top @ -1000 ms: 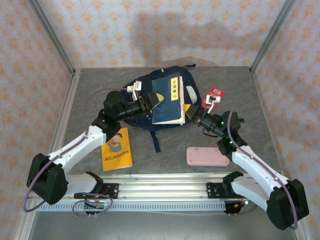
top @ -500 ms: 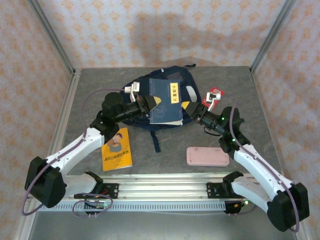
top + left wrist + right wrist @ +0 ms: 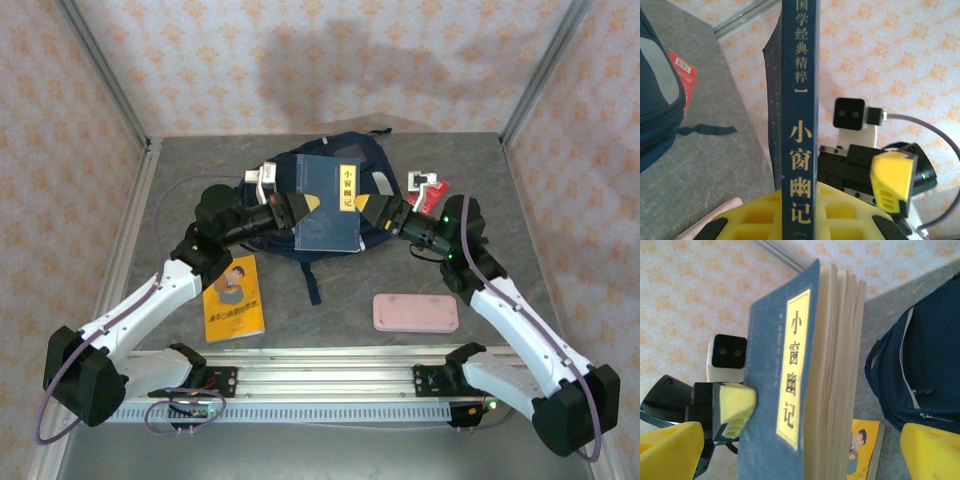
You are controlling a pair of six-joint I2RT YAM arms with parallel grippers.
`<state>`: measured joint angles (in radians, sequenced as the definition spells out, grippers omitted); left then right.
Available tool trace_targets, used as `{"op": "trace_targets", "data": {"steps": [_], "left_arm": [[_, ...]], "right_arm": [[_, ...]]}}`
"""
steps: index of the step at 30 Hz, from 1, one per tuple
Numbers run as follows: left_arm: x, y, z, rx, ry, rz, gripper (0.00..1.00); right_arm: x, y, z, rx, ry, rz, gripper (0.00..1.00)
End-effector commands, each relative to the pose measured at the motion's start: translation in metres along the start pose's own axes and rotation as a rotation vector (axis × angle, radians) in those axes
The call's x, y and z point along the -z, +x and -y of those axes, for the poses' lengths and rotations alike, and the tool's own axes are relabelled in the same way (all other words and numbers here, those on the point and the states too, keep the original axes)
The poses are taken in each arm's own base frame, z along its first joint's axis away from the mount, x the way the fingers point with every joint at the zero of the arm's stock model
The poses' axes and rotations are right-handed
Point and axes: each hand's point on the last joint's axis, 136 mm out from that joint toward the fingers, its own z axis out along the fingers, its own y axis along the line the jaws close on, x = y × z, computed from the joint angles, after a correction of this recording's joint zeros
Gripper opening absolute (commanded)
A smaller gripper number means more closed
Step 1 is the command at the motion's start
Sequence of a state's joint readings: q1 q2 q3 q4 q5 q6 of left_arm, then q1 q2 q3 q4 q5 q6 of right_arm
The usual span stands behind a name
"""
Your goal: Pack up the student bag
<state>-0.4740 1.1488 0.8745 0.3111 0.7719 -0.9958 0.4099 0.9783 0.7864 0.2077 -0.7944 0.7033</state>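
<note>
The student bag lies flat at the back middle of the table, navy with a grey patch. It also appears in the wrist views. A blue book with a yellow title label is held above it. My left gripper is shut on the book's spine edge, and its yellow pads press on either side of the spine. My right gripper stands open at the book's page edge, with its fingers clear of the book.
A yellow picture book lies on the table front left. A pink pencil case lies front right. A red card packet sits right of the bag. The arms' rail runs along the near edge, and patterned walls enclose the table.
My right gripper has opened and let go of the blue book. My left gripper has shut on the book's other edge and now holds it alone, slightly further back.
</note>
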Motion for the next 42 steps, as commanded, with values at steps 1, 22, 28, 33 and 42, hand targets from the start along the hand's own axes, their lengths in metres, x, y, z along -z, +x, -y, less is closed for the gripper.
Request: {"op": "trace_targets", "data": {"steps": [1, 22, 28, 33, 42], "left_arm": [[0.002, -0.005, 0.050, -0.100, 0.148, -0.008, 0.00], [-0.001, -0.007, 0.023, 0.005, 0.047, 0.052, 0.76], [-0.001, -0.006, 0.021, 0.128, 0.075, 0.176, 0.86], [-0.011, 0.011, 0.029, 0.115, 0.060, 0.180, 0.88], [-0.009, 0.003, 0.031, 0.091, 0.062, 0.293, 0.88]], "right_arm": [[-0.005, -0.011, -0.032, 0.044, -0.109, -0.013, 0.98], [0.009, -0.049, -0.038, -0.141, -0.224, 0.263, 0.00], [0.040, -0.077, -0.023, -0.272, -0.218, 0.547, 0.00], [0.038, -0.080, -0.034, -0.286, -0.247, 0.595, 0.00], [0.035, -0.071, -0.035, -0.308, -0.242, 0.634, 0.00]]}}
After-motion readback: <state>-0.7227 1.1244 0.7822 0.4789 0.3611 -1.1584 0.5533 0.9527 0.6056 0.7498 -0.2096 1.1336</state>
